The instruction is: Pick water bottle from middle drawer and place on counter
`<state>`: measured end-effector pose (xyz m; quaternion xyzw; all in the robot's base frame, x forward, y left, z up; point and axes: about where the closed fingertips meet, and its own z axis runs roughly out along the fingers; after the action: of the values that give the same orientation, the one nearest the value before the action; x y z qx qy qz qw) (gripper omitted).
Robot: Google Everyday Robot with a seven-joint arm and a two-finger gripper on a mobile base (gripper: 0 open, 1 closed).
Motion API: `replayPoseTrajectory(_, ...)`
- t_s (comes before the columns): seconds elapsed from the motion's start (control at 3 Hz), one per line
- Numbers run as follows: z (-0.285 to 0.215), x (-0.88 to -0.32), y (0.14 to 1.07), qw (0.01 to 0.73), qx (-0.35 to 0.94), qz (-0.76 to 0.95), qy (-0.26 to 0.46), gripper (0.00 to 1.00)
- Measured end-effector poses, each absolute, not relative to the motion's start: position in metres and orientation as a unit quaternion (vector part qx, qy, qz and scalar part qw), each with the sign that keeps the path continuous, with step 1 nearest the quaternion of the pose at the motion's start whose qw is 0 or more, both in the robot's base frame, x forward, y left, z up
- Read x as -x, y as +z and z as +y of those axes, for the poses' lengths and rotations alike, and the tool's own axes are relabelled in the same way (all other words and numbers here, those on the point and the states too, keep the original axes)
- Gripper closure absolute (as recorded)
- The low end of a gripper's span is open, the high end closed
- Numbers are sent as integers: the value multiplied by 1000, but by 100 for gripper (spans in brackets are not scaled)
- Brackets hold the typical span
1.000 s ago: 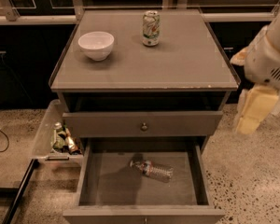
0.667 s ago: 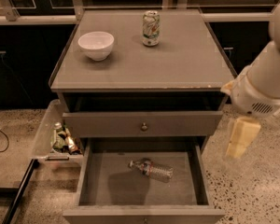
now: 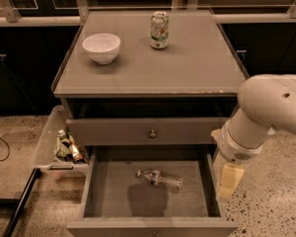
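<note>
beside the boxy wooden drawer (image 3: pixel 91 181) hangs the claw (image 3: pixel 230 180).

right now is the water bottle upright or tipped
Tipped: water bottle lies on its side on the middle drawer floor; claw hangs by its right wall.

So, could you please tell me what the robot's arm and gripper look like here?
The arm is a bulky, smooth, rounded off-white shell with one small dark hole near its top. It narrows to a ringed white wrist with a grey speckled patch. The gripper, just right of the open drawer, is a pale cream-yellow block. No cables or lettering show.
</note>
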<state>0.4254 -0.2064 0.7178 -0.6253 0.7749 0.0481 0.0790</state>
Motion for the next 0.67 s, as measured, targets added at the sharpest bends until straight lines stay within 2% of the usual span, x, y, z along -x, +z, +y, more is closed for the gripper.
replayPoseTrajectory(0.33,-206,-430,664,68,636,766,61,0)
replayPoseTrajectory(0.67,-206,-430,663,69,636,767,61,0)
